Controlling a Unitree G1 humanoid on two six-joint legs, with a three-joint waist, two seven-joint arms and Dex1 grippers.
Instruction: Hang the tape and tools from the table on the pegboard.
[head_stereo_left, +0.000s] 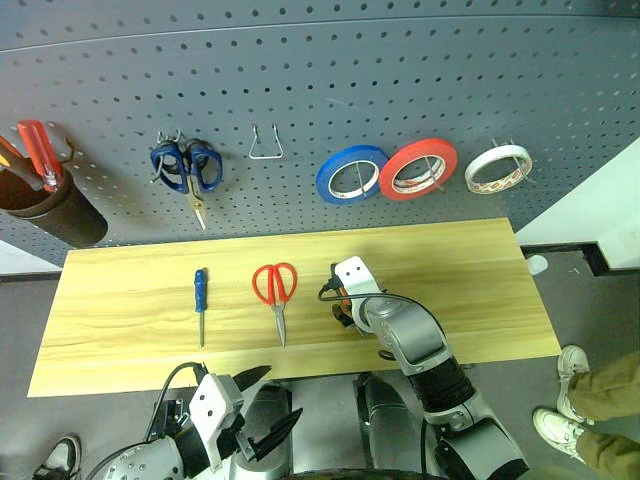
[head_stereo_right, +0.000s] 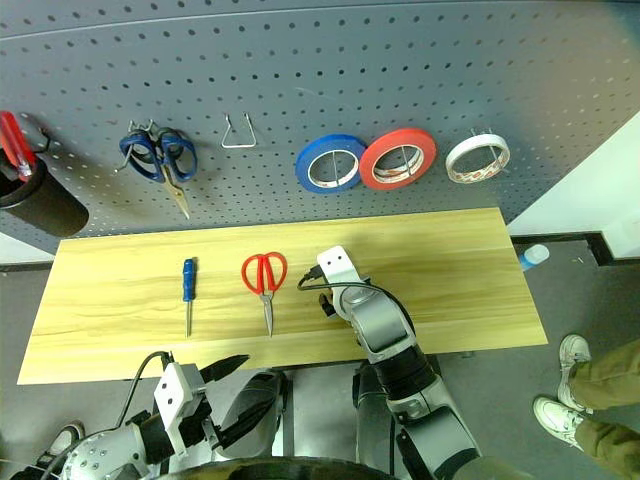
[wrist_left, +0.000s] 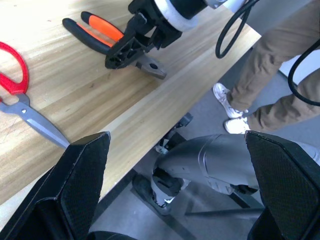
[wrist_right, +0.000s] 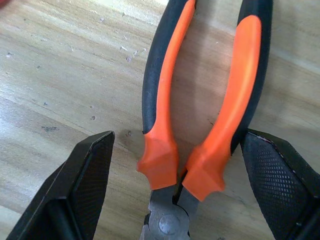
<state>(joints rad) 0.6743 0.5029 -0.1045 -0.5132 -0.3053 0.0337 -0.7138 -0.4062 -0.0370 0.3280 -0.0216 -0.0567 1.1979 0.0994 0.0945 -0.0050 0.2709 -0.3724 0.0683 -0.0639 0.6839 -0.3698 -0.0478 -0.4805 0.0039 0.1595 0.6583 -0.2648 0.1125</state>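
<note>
Down at the pliers (wrist_right: 200, 125) with my right gripper (wrist_right: 175, 190), fingers spread, nothing pinched.

Head view: I list the table (head_stereo_left: 480, 290) carrying the blue-handled screwdriver (head_stereo_left: 200, 300), the red-handled scissors (head_stereo_left: 275, 292) and, just right of those, the pliers under my right gripper; the pegboard (head_stereo_left: 330, 80) above holds blue-handled scissors (head_stereo_left: 188, 170), an empty wire hook (head_stereo_left: 265, 145), a blue roll (head_stereo_left: 351, 173), a red roll (head_stereo_left: 418, 168) and the whitish tape (head_stereo_left: 498, 167) on its peg, with a dark cup (head_stereo_left: 50, 205) of tools at far left. My left gripper (head_stereo_left: 262, 405) hangs off the table's near edge, fingers spread, empty.
Left wrist view: pliers flat on the wood with the right gripper's fingers at the joint; a person's legs (wrist_left: 270, 75) beyond the table end.
Right wrist view: orange-and-black handles lie between my spread fingers (wrist_right: 80, 185); contact I cannot tell.
</note>
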